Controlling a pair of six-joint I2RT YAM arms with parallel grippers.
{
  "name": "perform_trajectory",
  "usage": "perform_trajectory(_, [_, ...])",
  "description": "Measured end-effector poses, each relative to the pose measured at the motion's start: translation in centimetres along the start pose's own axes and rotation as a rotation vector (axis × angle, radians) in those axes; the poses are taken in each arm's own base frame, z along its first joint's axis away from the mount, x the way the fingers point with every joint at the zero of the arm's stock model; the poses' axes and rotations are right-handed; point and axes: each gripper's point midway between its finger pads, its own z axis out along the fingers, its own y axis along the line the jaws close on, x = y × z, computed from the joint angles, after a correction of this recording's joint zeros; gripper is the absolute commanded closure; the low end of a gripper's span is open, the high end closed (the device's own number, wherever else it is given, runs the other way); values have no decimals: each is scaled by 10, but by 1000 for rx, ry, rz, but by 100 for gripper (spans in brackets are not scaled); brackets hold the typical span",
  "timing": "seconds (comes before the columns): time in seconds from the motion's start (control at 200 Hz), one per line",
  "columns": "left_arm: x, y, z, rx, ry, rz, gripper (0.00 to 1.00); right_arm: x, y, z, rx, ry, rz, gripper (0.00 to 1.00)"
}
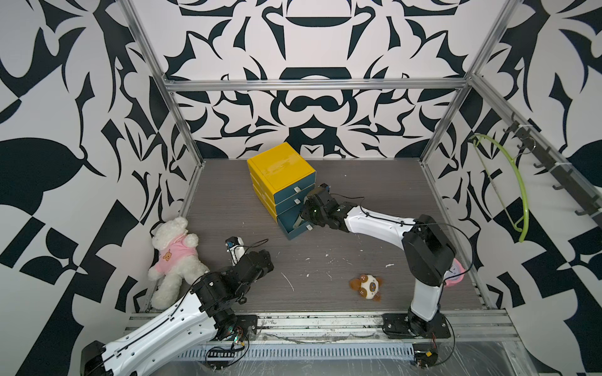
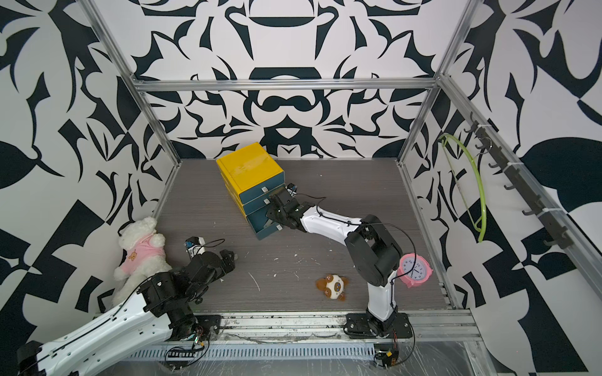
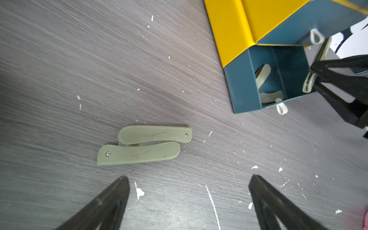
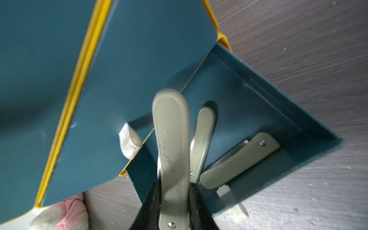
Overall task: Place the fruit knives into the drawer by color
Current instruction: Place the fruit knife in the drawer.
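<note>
Jaws of right gripper [image 4: 174, 199] are clamping an olive-green plastic fruit knife [image 4: 171, 139] at the open bottom teal drawer [image 4: 258, 83]; left gripper [image 3: 188, 177] jaws are gaping above two more knives [image 3: 139, 153]. Next probably: releasing inside.

Yellow cabinet [image 1: 280, 169]; its bottom teal drawer [image 4: 258, 95] stands open, holding two olive knives [image 4: 239, 161]. A third knife [image 4: 172, 149] hangs above it; two more knives [image 3: 145, 145] lie together on the counter [image 3: 79, 59].
</note>
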Motion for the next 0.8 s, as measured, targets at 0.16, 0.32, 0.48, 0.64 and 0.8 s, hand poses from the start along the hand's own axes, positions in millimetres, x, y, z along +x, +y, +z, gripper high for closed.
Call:
perform_trajectory(0.16, [2,4,3,-11,17,-14,1,-6,7,-3,-21,-13,-17,58])
perform_trajectory(0.32, [-4,9,8,-20,37,-108,7,-16,21,-26,-66,-45,-54,61])
perform_trajectory(0.48, [-2,20,21,-43,96,-296,22,-23,25,-72,-123,-100,-79,62])
perform_trajectory(0.64, [10,26,27,-87,173,-471,35,-17,2,-101,-114,-136,-101,63])
perform_trajectory(0.8, [15,30,24,-144,200,-599,41,-9,-29,-122,-78,-157,-115,63])
